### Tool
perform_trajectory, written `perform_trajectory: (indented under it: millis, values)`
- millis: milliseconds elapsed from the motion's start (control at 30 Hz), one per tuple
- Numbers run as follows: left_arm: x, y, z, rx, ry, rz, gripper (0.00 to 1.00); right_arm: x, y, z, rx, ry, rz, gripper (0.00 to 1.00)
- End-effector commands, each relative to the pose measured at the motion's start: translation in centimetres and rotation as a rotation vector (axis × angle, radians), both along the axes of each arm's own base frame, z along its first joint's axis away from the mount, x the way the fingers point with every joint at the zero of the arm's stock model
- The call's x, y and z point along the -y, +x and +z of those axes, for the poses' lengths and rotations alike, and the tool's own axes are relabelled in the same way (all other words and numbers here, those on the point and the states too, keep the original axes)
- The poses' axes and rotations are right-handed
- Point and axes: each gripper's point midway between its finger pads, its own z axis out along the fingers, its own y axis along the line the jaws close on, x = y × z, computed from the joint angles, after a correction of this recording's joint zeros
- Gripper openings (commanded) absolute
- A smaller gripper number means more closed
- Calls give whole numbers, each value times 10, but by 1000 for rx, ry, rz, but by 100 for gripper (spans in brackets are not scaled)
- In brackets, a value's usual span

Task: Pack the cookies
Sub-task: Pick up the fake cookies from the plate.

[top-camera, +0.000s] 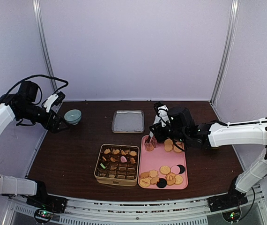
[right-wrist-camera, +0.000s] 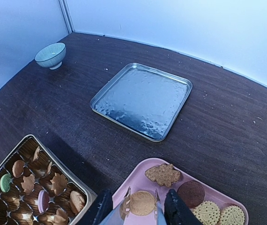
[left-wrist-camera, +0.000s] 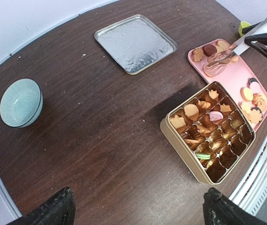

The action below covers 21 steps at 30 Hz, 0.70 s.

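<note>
"Top external view first: where were the cookies (top-camera: 165,169)?"

"Split up. Loose ones lay on the pink tray (top-camera: 158,157) on the right arm's side. Others sat in the compartments of the gold tin (left-wrist-camera: 180,150) just left of it, on the dark table (top-camera: 68,154)."

"And the right gripper (right-wrist-camera: 139,212)?"

"Holding the clear plastic tongs (left-wrist-camera: 222,57), low over the tray's far end. In the right wrist view the blades stood either side of a round tan cookie (right-wrist-camera: 143,203); whether they touched it I couldn't tell. A leaf-shaped biscuit (right-wrist-camera: 163,174) and a dark brown one (right-wrist-camera: 191,193) lay near."

"The left gripper (top-camera: 55,100)?"

"Raised at the far left, fingers spread wide, holding nothing, near a pale green bowl (top-camera: 72,116). A silver tray (top-camera: 128,121) lay beyond the tin."
</note>
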Motion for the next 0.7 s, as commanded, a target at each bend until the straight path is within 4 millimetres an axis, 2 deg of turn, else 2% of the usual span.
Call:
perform_trajectory:
  millis: [0, 267, 467, 667]
  values:
    - [0, -1, 3, 12, -3, -14, 98, 3, 0, -7, 8, -29, -17, 38]
    - [1, -2, 3, 7, -10, -18, 98, -2, -3, -17, -29, -22, 4, 38]
    - [1, -2, 4, 8, -12, -20, 98, 2, -5, -5, -29, 57, -21, 18]
    - [1, -5, 3, 6, -9, -26, 98, 4, -6, 16, -2, 116, -25, 2]
